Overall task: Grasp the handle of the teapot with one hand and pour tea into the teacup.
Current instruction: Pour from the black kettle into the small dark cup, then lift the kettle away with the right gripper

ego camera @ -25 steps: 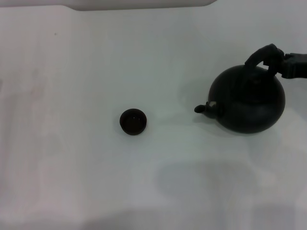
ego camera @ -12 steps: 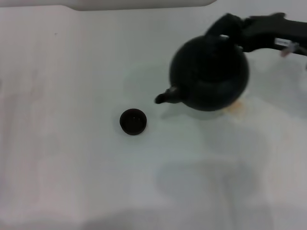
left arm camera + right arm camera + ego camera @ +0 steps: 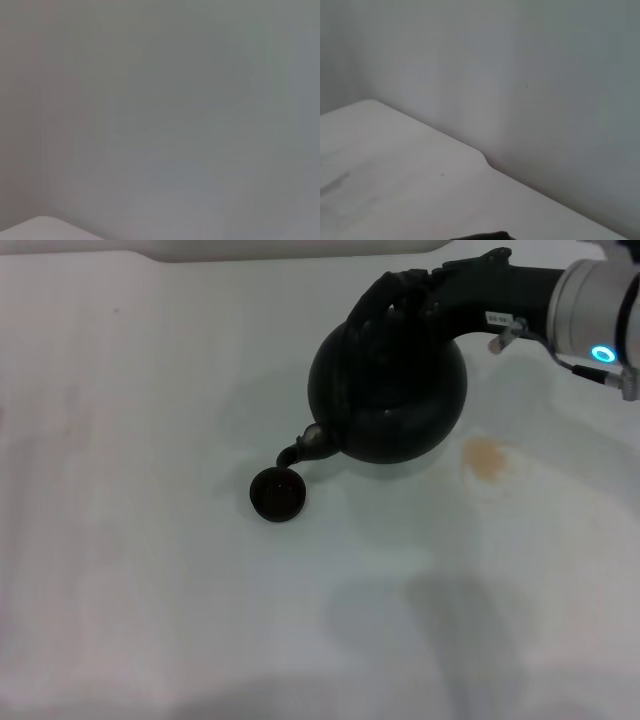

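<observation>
A pale white table [image 3: 150, 590] is carrying the scene, with a faint tan stain [image 3: 485, 458] lying where the teapot [image 3: 388, 390] was resting a second ago. We are now holding that teapot aloft and tipped — its spout [image 3: 298, 450] is hanging directly over the teacup [image 3: 277, 494], so pouring is evidently beginning, though we cannot make out a stream. Our right gripper [image 3: 420, 292] is pinching the handle [image 3: 385, 298], the right arm reaching in from the far right edge, roughly level. Our left gripper is out of sight — parked elsewhere.
</observation>
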